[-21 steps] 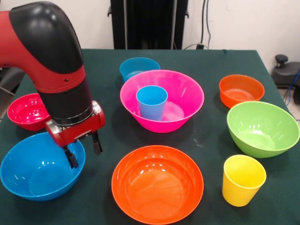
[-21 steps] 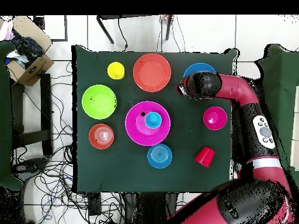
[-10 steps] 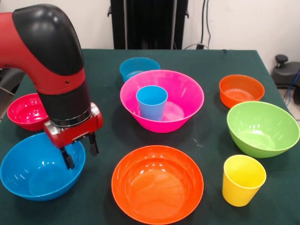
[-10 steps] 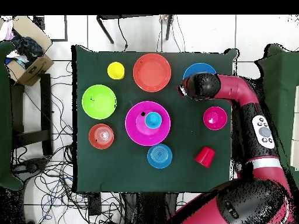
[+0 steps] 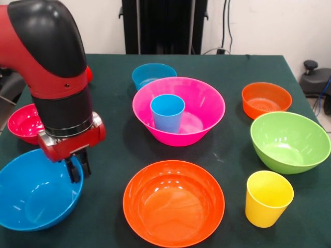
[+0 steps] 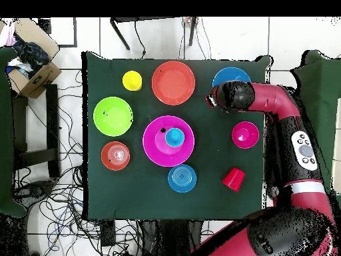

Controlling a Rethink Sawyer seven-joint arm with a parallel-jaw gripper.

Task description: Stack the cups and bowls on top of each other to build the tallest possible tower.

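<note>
While my gripper (image 5: 76, 169) straddles the blue bowl's (image 5: 31, 194) rim, one finger inside and one outside, I judge it pinching that wall; the bowl looks tipped, perhaps lifted. I've got the tower base, the pink bowl (image 5: 199, 111) holding the blue cup (image 5: 167, 112), well apart on the side away from the bowl I hold, with bare table (image 5: 116, 150) between. I must carry across.

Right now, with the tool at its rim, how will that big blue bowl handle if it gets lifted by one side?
The large blue bowl looks like thin glossy plastic, so probably light and stiff. Its smooth rim may slip between the fingers of the tool. Gripped at one edge, such a wide, deep bowl will likely hang tilted, and it already seems to sit slightly tipped.
</note>
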